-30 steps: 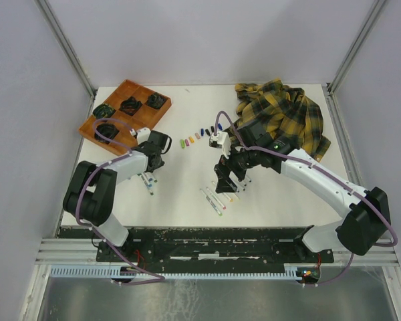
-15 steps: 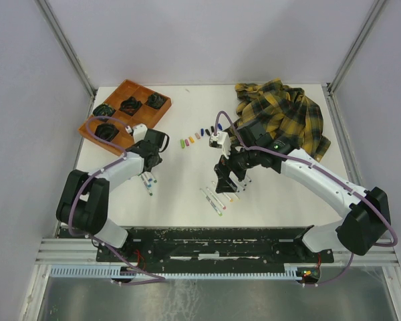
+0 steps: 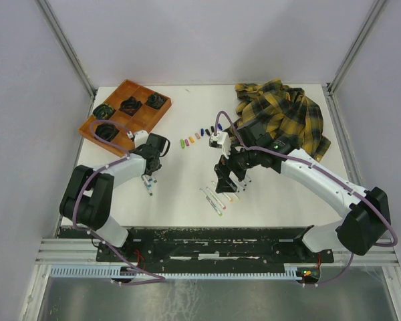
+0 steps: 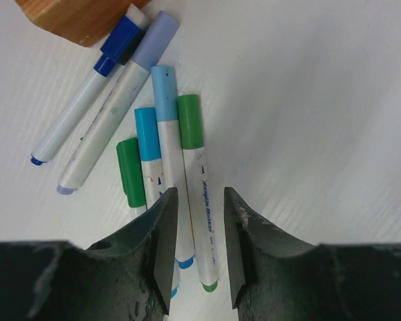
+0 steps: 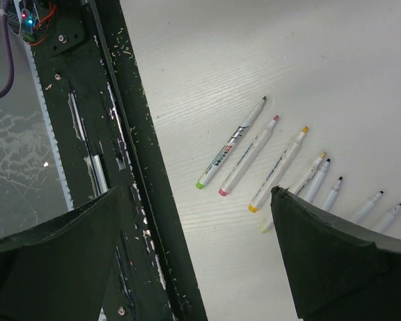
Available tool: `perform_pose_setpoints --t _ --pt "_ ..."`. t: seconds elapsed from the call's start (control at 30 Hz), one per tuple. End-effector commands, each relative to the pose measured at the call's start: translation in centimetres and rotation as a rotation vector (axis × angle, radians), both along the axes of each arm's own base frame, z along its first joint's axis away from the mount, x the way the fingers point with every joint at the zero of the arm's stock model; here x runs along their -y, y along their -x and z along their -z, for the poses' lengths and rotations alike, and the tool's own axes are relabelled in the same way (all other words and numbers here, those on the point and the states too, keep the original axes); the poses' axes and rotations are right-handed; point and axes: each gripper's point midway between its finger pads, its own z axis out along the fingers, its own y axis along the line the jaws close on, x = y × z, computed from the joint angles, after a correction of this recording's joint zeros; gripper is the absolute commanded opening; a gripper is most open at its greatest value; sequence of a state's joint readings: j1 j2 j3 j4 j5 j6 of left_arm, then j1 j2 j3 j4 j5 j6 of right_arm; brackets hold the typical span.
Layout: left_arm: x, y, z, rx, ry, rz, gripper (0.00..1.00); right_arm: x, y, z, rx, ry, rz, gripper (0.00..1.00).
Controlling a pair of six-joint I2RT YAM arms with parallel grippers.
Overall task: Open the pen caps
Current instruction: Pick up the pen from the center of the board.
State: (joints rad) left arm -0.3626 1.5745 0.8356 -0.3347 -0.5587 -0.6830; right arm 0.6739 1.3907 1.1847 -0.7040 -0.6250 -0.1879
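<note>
The white table [image 3: 187, 200] fills the top view. At its centre the right gripper [image 5: 197, 194] hangs wide open and empty over bare-tipped markers [image 5: 244, 155]. Left of centre the left gripper [image 4: 199, 194] stands part-open astride a green-capped marker [image 4: 199, 200], not clasping it. The pen caps [image 3: 199, 135], stubby green, orange, pink, blue and dark cylinders, lie loose in a slanted row at upper middle. Other caps [image 4: 164, 83], in green and blue shades, sit on the markers by the left gripper.
</note>
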Motion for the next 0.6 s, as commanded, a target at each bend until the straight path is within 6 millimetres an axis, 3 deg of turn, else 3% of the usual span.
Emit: perform_pose_setpoints --t 0.0,0.37,0.57 --pt "-0.4 -0.3 0.8 0.012 -0.019 -0.039 0.37 -0.4 -0.4 -1.0 0.033 -0.033 -0.002 0.97" --pt "0.5 -0.2 1.6 0.003 0.027 -0.003 0.32 -0.5 -0.4 -1.1 0.032 -0.034 -0.003 0.97" --pt "0.1 -0.4 0.1 0.014 -0.004 0.005 0.35 -0.5 -0.4 -1.0 0.03 -0.033 -0.002 0.97"
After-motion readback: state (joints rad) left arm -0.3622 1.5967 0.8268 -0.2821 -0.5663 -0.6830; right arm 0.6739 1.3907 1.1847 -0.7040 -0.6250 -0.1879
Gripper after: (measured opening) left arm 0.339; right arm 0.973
